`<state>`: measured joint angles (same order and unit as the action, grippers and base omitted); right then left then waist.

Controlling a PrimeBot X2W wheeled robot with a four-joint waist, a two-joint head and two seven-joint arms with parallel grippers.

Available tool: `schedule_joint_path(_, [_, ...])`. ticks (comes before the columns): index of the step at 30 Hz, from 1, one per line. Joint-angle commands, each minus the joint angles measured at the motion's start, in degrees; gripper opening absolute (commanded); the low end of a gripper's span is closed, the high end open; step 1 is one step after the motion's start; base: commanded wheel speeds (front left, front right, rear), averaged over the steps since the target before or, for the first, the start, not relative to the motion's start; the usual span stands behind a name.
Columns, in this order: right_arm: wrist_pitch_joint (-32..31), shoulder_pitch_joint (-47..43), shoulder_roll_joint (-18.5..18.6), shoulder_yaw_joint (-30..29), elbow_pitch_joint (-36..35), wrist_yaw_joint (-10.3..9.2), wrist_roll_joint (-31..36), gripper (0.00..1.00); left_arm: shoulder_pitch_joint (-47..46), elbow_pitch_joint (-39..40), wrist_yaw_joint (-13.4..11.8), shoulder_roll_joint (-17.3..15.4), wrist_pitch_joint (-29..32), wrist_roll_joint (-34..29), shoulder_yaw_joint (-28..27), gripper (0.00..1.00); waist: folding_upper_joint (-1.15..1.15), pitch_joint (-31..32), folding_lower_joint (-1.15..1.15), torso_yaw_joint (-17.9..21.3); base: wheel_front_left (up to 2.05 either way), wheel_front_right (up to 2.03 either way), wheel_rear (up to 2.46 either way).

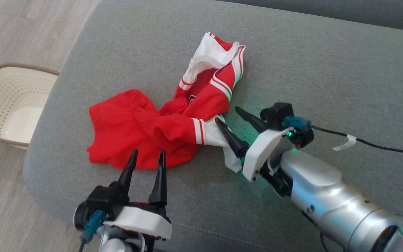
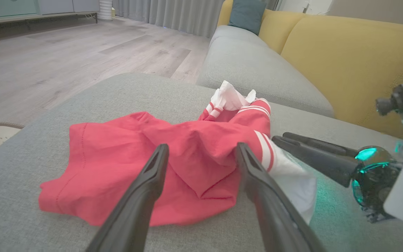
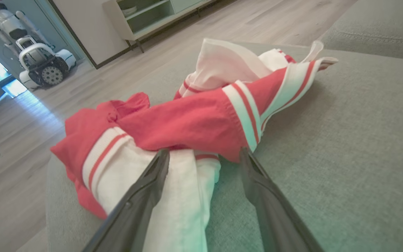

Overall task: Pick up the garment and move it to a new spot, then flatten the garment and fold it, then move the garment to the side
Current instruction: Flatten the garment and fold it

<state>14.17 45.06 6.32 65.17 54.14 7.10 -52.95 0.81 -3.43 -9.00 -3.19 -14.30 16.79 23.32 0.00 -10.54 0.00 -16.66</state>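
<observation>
The garment is a red top with white striped sleeves, lying crumpled on the grey cushion. My left gripper is open at its near red hem, and its fingers frame the red cloth in the left wrist view, where the gripper stands just short of it. My right gripper is open at the garment's right side. Its lower finger rests against the white sleeve end. In the right wrist view the gripper stands with jaws wide apart, the white sleeve lying loose under the left finger.
A white perforated basket stands on the wooden floor left of the cushion. A yellow sofa back and a teal pillow lie beyond. Another wheeled robot is parked far off by a cabinet. Bare cushion stretches to the right.
</observation>
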Motion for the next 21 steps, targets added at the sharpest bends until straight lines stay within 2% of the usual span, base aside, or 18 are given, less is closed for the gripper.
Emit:
schedule_joint_path(1, [0.08,-0.17,-0.71,0.27,-0.98,0.39,-0.24,1.00,-1.89,1.68,0.20,0.31,-0.70,-0.18,-1.92,1.00,0.00,0.00,0.00,-0.22,0.00,0.00,0.00])
schedule_joint_path(6, [-4.66,-1.42,-1.77,3.42,1.03,0.39,-1.44,1.00,-2.15,1.49,0.25,0.31,-0.70,-0.11,-1.82,1.00,0.00,0.19,0.00,-0.91,0.00,0.00,0.00])
schedule_joint_path(7, [-5.75,-1.66,-1.98,3.94,1.52,0.39,-1.71,0.96,-2.17,1.48,0.24,0.31,-0.70,-0.12,-1.83,1.00,0.00,0.22,0.00,-1.03,0.00,0.00,0.00])
schedule_joint_path(8, [-6.86,-1.89,-2.17,4.45,1.95,0.39,-1.91,0.49,-2.17,1.48,0.23,0.31,-0.70,-0.12,-1.86,1.00,0.00,0.23,0.00,-1.10,0.00,0.00,0.00])
schedule_joint_path(11, [-8.40,-2.04,-2.57,5.39,3.03,0.39,-2.31,0.00,-2.18,1.48,0.20,0.31,-0.70,-0.15,-2.01,1.00,0.00,0.21,0.00,-1.16,0.00,0.00,0.00])
schedule_joint_path(17, [-3.13,1.09,-2.83,3.24,6.78,0.39,-3.18,0.00,-1.83,1.89,0.04,0.31,-0.70,-0.51,-2.65,1.00,0.00,0.26,0.00,0.30,0.00,0.00,0.00])
schedule_joint_path(21, [-0.12,4.78,-1.34,-0.43,10.81,0.39,-3.30,0.00,-1.68,1.96,0.14,0.31,-0.70,-0.64,-2.84,1.00,0.00,0.54,0.00,1.87,0.00,0.00,0.00])
